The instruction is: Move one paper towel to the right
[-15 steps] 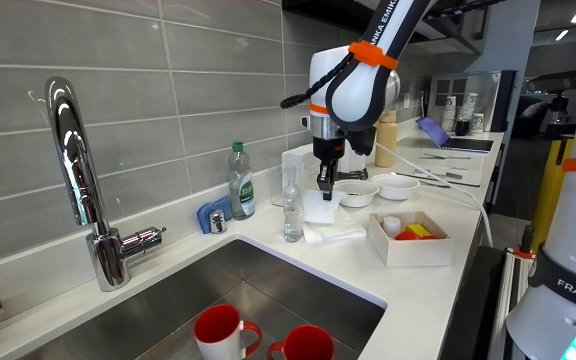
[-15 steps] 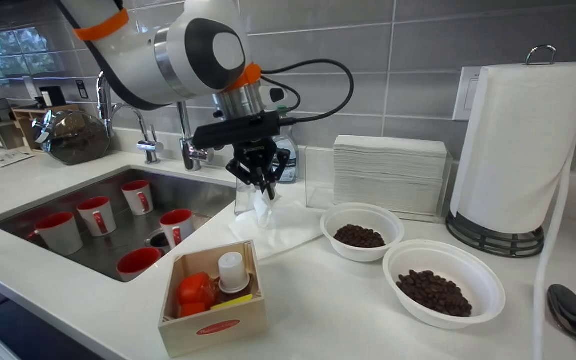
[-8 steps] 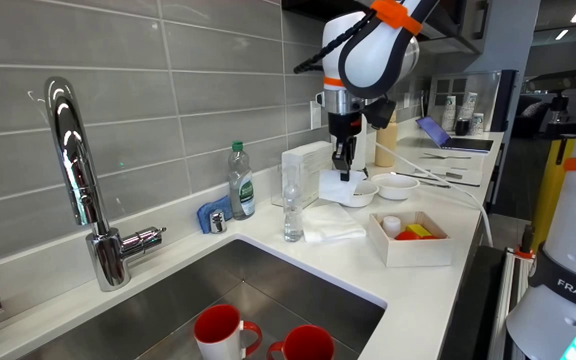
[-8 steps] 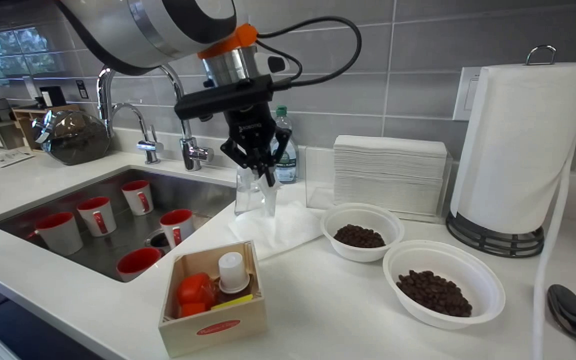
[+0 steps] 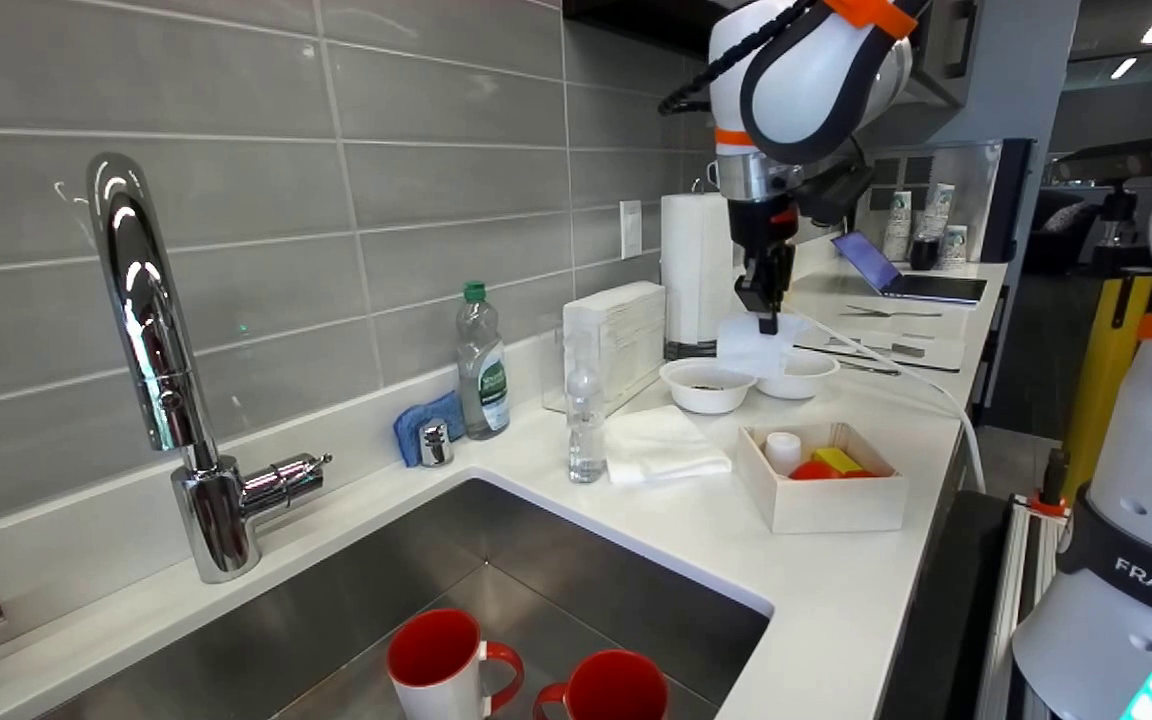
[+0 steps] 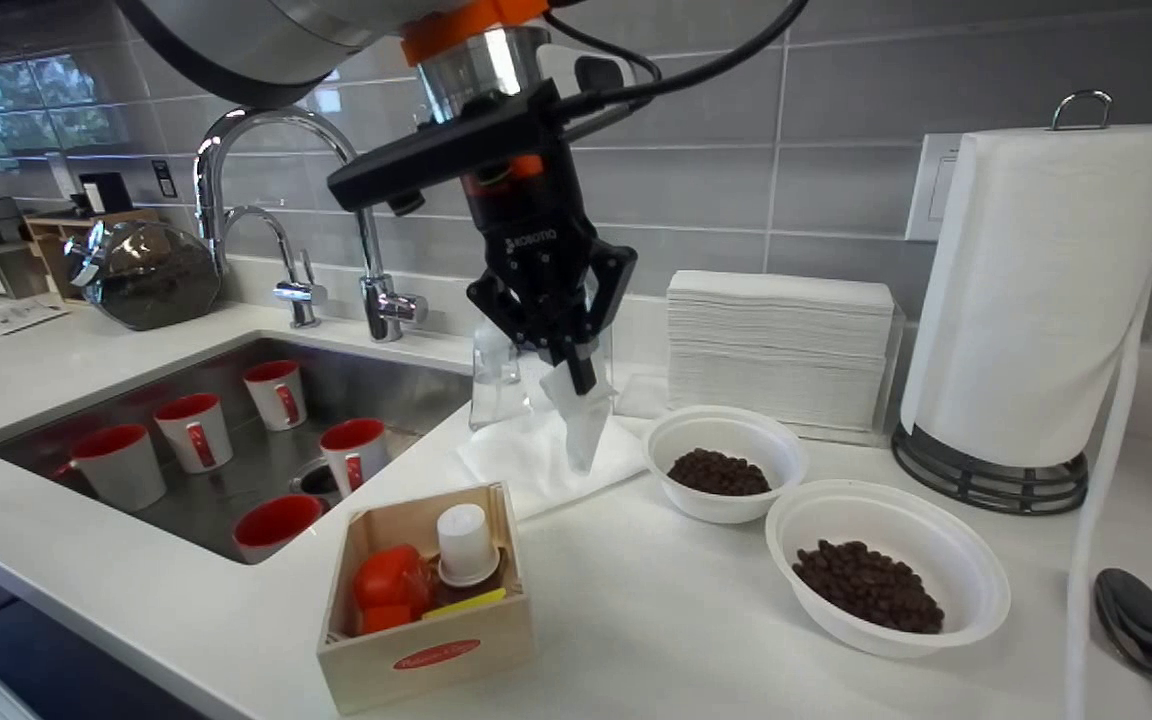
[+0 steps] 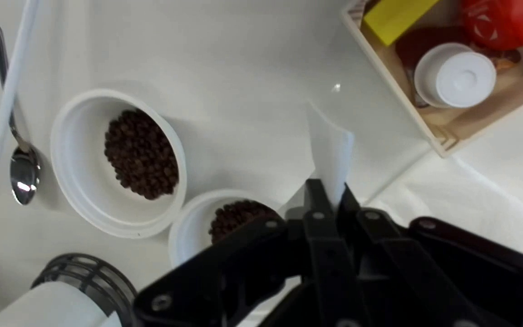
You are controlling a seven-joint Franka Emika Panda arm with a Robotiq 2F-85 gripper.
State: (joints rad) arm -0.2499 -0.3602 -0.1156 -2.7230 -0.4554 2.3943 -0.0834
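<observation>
Along the worktop (image 6: 656, 640), past the sink (image 6: 406, 375), stand the roll (image 6: 1046, 300), the box (image 6: 481, 637) and two bowls (image 6: 944, 548), with a sheet (image 5: 664, 445) lying flat near the box. Above the worktop the claw (image 7: 333, 197) pinches the towel (image 6: 581, 425), which hangs in the air, its lower edge seemingly touching nothing; in an exterior view the bowls lie to its right. It should weigh next to nothing and behave like limp cloth: soft, easily creased, with no stiffness to push against, so it can be carried and trailed but hardly steered. Slipping seems a small risk, paper being grippy when dry; tearing is likelier, should the free part snag on a bowl's rim. The hold, just inside the top edge and roughly midway along, looks well chosen, since both sides can drape; a corner would let it twist, a deeper grab would crumple it. For a set-down to the right, letting the bottom edge touch first should spread it best. Last and least, the beans (image 7: 141, 154) in the bowls call for clearance, as a loose corner could dip among them.
</observation>
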